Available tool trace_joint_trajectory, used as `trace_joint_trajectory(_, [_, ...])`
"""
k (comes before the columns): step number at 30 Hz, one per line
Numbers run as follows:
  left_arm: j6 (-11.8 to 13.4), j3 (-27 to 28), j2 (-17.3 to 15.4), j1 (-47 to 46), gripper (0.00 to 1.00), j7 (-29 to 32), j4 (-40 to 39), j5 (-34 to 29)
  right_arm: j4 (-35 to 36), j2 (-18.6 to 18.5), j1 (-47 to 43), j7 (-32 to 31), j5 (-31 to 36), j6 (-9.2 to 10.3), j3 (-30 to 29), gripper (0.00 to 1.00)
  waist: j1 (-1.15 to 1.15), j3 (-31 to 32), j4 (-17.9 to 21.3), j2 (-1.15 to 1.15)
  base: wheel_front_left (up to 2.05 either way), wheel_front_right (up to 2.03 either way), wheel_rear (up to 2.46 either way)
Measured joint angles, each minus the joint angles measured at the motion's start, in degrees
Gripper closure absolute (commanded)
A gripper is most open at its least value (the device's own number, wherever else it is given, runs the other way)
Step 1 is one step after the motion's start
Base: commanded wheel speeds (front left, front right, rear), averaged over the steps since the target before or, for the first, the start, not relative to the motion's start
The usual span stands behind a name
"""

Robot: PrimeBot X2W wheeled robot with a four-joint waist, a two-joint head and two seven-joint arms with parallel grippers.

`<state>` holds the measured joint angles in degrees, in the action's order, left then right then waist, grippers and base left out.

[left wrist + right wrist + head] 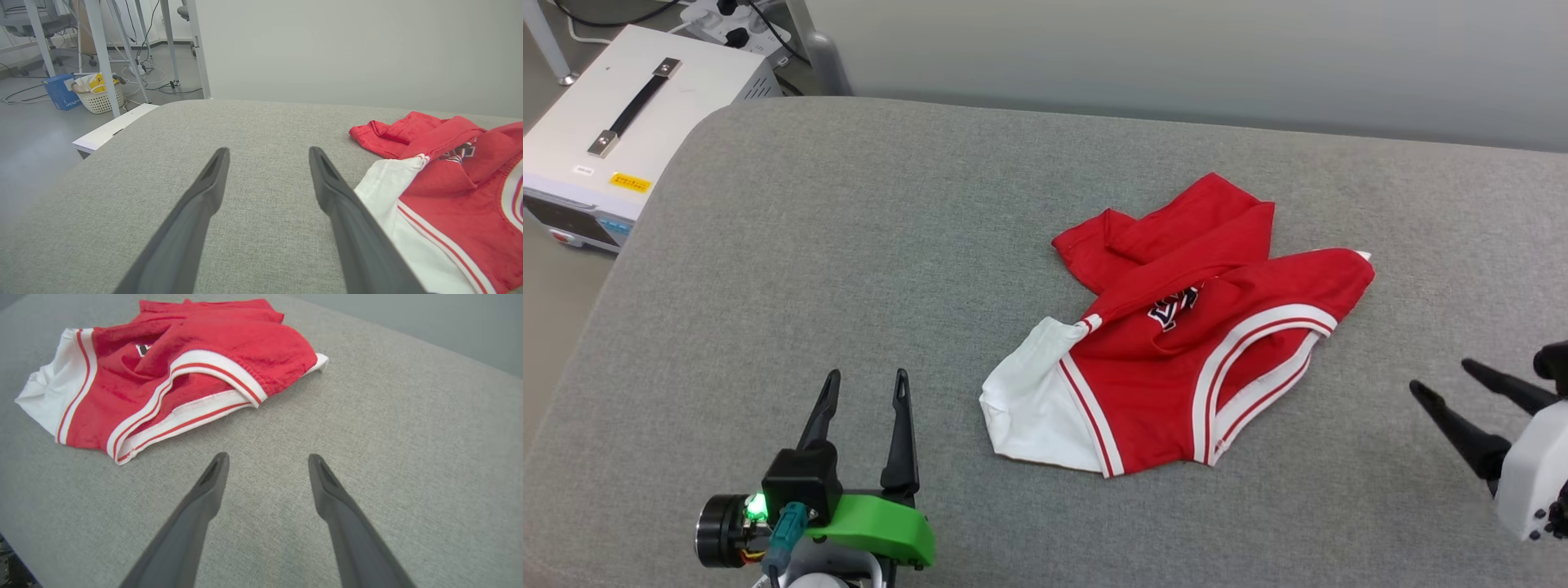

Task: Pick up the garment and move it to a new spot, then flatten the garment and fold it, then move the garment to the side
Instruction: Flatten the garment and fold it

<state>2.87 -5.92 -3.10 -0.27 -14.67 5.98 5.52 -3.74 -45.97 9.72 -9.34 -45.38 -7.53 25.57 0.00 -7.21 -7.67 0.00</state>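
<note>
Well left of the crumpled garment [1176,343], a white case [613,122] flanks the cushion [849,245]

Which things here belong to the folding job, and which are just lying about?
Job: red jersey T-shirt, crumpled on the grey cushion; left gripper, open; right gripper, open.
Lying about: white case with black handle; power strip; white basket; blue box.
</note>
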Motion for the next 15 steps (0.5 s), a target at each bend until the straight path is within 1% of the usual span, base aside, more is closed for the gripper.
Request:
trace_joint_trajectory(4, [-0.4,0.0,0.0,0.0,0.0,0.0,0.0,0.0,1.6,1.9,0.6,-0.1,3.8,0.0,-7.0,0.0,0.0,-0.1,-0.6,0.0,0.0,0.0,0.0])
trace_joint_trajectory(6, [-0.4,-0.2,0.0,0.0,0.0,0.0,-0.1,0.0,2.4,2.5,3.0,-1.8,4.8,0.0,-9.6,0.0,0.0,-0.5,-0.9,0.0,0.0,0.0,0.0])
trace_joint_trajectory(8, [-0.5,-0.6,0.0,-0.1,0.0,0.0,-0.1,0.0,2.8,2.3,6.4,-4.0,5.5,0.0,-11.0,0.0,0.0,-1.0,-1.2,0.0,0.0,0.0,0.0])
trace_joint_trajectory(11, [-0.4,-1.4,0.0,-0.2,0.0,0.0,-0.3,0.1,2.0,2.4,13.3,-9.0,5.3,0.0,-11.6,0.0,0.0,-2.0,-1.9,0.0,0.0,0.0,0.0])
trace_joint_trajectory(14, [-0.4,-2.0,0.0,-1.0,0.0,0.0,-0.5,0.4,-0.5,2.3,19.8,-15.4,4.5,0.0,-10.4,0.0,0.0,-3.3,-2.6,0.0,0.0,0.0,0.0])
trace_joint_trajectory(15, [-0.3,-2.2,0.0,-1.4,0.0,0.0,-0.7,0.6,-2.0,2.3,22.0,-18.5,4.0,0.0,-9.5,0.0,0.0,-3.8,-2.8,0.0,0.0,0.0,0.0])
